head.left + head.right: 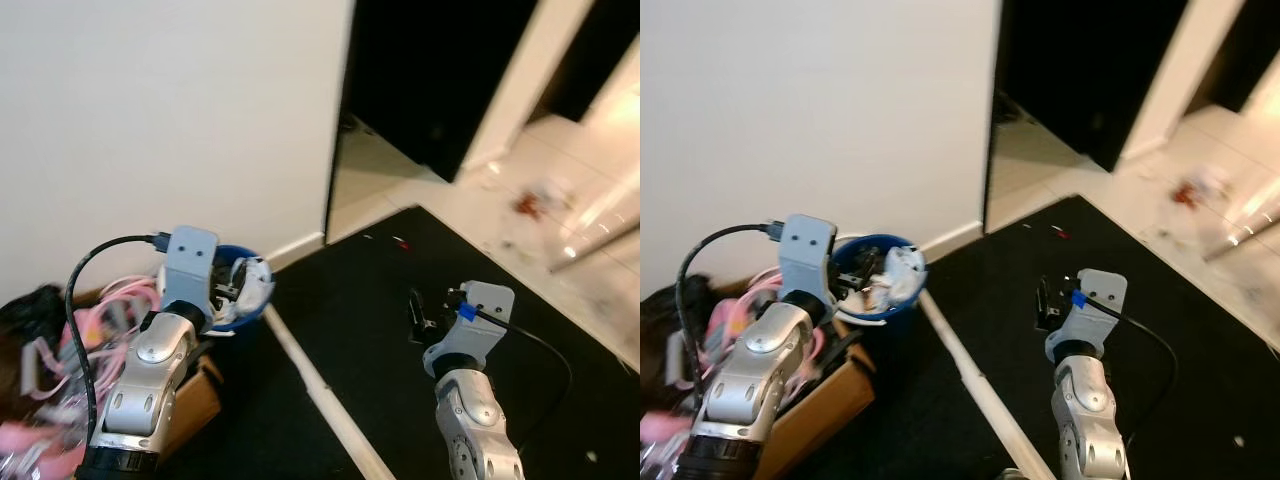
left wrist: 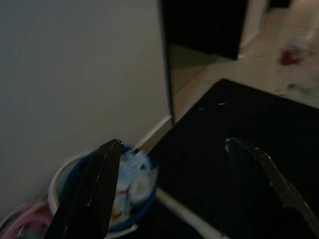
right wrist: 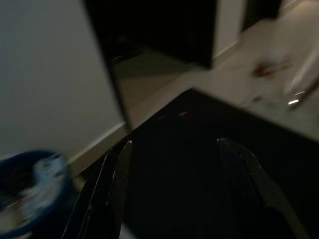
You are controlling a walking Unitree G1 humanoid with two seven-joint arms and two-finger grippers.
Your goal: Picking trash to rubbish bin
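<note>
A blue rubbish bin (image 1: 258,307) stands by the white wall, holding white crumpled trash (image 2: 133,179). My left gripper (image 2: 172,144) hovers over the bin's rim, open, with nothing between its fingers (image 2: 102,174). My right gripper (image 3: 174,142) is raised over the black mat (image 1: 400,270), also open and holding nothing; its black fingers (image 1: 415,312) point toward the doorway. A blurred red and white bit of litter (image 1: 532,203) lies on the pale tiled floor at the far right.
A cardboard box (image 1: 825,410) with pink cables (image 1: 100,310) sits at my left beside the bin. A white strip (image 1: 315,385) runs along the mat's left edge. A dark doorway (image 1: 430,70) opens ahead beyond the wall's corner.
</note>
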